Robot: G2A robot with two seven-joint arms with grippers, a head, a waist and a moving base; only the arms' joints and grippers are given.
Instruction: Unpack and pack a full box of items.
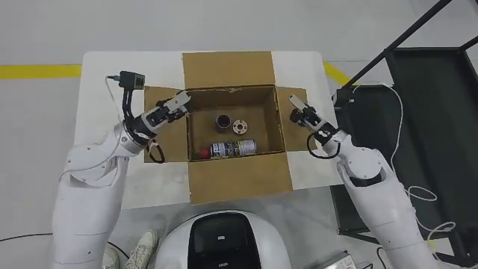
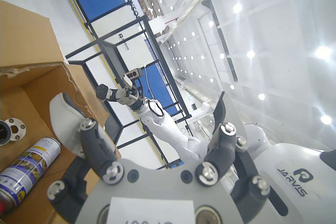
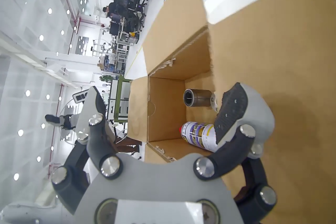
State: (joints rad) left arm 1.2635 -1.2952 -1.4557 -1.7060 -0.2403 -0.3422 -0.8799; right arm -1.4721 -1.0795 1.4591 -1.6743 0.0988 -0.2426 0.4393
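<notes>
Cardboard box (image 1: 265, 123) sits mid tabletop (image 1: 127, 67), all four flaps splayed flat. The far flap (image 1: 228, 68) runs to the far tabletop edge and the near flap (image 1: 239, 179) comes close to the near edge. Bare white strips remain left and right of the side flaps.

Inside:
- The spray can (image 1: 233, 148) lies on its side along the near wall, red cap to the left.
- The metal sleeve (image 1: 222, 122) is about centre, with the flange disc (image 1: 240, 125) just beside it on the right. Can't tell if they touch.
- The right part of the floor and the far strip are bare, so there's room to come in from there.

Left pincer (image 1: 181, 104) hangs over the left flap (image 1: 168, 146) at the box's left wall, fingers spread, nothing between them. Right pincer (image 1: 296, 107) is over the right flap (image 1: 295, 140), just outside the right wall, also spread and empty. Both are well apart, with the whole box opening between them.

Black rack (image 1: 433, 119) stands close off the tabletop's right side, behind the right arm, so it's tight there.

Hard to see:
- In the left wrist view the sleeve is cut by the frame edge and the can's cap end runs out of frame.
- In the right wrist view a finger pad covers most of the flange and the can's near end.
- The can label is too small to read from above.
</notes>
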